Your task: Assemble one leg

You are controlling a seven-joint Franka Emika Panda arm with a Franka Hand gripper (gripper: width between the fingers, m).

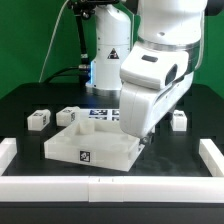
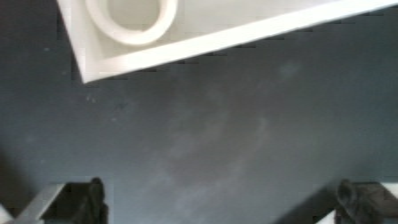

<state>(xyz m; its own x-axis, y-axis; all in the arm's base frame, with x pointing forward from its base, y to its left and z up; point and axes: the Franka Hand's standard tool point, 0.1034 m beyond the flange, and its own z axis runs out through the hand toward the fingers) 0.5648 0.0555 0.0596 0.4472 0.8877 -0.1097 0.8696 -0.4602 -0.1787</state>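
The claw (image 2: 217, 200) is hovering, jaws apart, over the dark bench (image 2: 214, 130) beside the panel's (image 1: 92, 148) corner. In the exterior view, a leg (image 1: 38, 118) is sitting at the panel's ten o'clock.

The panel (image 1: 100, 150) and a leg (image 1: 38, 119) look smooth white plastic; the table (image 2: 214, 130) is matt black, faintly speckled.
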